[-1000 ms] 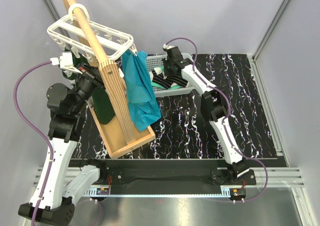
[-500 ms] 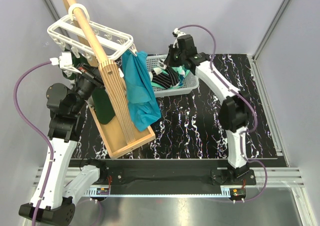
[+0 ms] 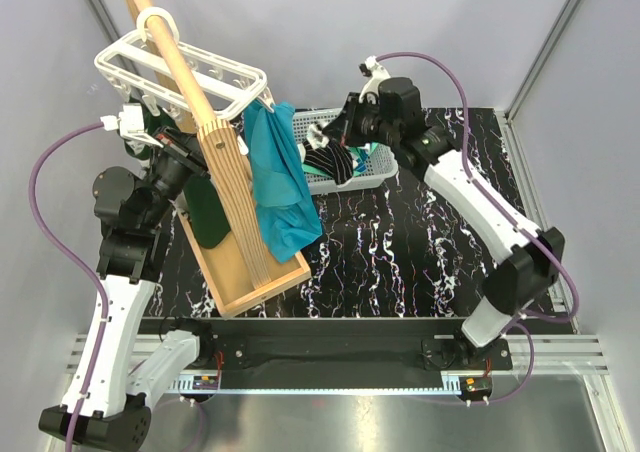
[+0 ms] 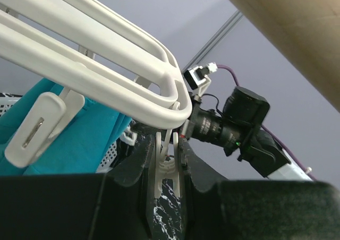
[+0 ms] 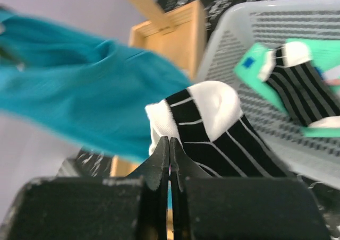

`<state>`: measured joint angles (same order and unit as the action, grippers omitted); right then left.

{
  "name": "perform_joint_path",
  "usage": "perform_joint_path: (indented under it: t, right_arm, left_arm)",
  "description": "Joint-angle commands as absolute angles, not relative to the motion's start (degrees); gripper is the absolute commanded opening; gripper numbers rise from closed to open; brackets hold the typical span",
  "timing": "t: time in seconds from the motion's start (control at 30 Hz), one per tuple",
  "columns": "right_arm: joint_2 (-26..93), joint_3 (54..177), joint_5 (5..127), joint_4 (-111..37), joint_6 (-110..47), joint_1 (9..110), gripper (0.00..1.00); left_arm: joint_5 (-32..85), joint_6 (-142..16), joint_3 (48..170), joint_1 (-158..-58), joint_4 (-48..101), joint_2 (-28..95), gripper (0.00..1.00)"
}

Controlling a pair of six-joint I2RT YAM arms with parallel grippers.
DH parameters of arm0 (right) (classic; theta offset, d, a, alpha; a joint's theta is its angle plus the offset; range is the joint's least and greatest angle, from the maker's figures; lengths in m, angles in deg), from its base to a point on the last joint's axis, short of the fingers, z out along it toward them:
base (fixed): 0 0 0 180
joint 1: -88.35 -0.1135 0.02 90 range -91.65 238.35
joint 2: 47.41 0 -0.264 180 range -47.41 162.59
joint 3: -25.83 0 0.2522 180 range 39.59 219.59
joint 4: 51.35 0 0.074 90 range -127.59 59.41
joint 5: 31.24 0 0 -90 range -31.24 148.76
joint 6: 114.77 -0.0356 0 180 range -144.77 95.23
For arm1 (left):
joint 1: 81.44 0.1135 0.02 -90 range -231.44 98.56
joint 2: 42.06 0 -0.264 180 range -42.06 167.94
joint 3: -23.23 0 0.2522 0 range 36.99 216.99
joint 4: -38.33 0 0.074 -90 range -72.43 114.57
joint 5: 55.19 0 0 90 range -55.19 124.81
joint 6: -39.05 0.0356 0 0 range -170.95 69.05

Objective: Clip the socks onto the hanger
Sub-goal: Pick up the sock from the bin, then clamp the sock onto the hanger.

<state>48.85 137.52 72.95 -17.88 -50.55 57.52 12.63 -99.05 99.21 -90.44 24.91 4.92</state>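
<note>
The right arm has swung up and out since a second ago, its elbow now far right. The right gripper (image 5: pixel 170 144) has pulled a sock (image 3: pixel 336 162) clear of the basket (image 3: pixel 378 175), fingers pinched tight together on its white edge. The sock dangles above the basket's left end, just beside the teal cloth (image 3: pixel 280 187). It's black with thin white stripes and a white patch. More socks (image 5: pixel 297 86) lie in the basket. The left arm hasn't budged. The left gripper (image 4: pixel 168 163) sits under the hanger (image 3: pixel 235 72), fingers pressed either side of a white clip (image 4: pixel 166 172). The hanger hooks over the pole (image 3: pixel 160 32).
</note>
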Motion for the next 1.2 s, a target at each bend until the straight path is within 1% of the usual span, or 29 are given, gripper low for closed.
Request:
perform_joint_path:
  t: [0.0, 0.27, 0.43, 0.53, 0.7, 0.83, 1.17]
  right_arm:
    - [41.5, 135.6, 75.5, -21.0, -53.6, 53.9, 0.0]
    - [34.9, 133.5, 77.1, -23.8, -58.2, 49.1, 0.0]
    - [35.6, 134.6, 77.7, -25.8, -61.2, 47.5, 0.0]
    - [37.7, 137.4, 77.1, -25.5, -61.9, 46.7, 0.0]
    - [40.0, 139.5, 76.2, -25.5, -62.7, 45.9, 0.0]
    - [41.7, 140.8, 75.1, -25.2, -63.4, 45.4, 0.0]
    - [45.5, 145.6, 72.9, -24.6, -64.9, 43.2, 0.0]
  left_arm:
    - [9.1, -100.3, 99.5, -90.1, 29.3, 5.5, 0.0]
    - [6.3, -100.4, 100.5, -90.1, 29.6, 7.5, 0.0]
    - [5.7, -100.4, 101.1, -90.1, 29.8, 8.2, 0.0]
    - [4.9, -101.5, 100.7, -90.1, 31.7, 8.7, 0.0]
    - [7.6, -103.8, 100.4, -90.1, 31.0, 8.6, 0.0]
    - [13.8, -104.3, 99.7, -90.2, 29.1, 7.1, 0.0]
    - [18.0, -100.8, 99.7, -90.3, 26.2, 5.5, 0.0]
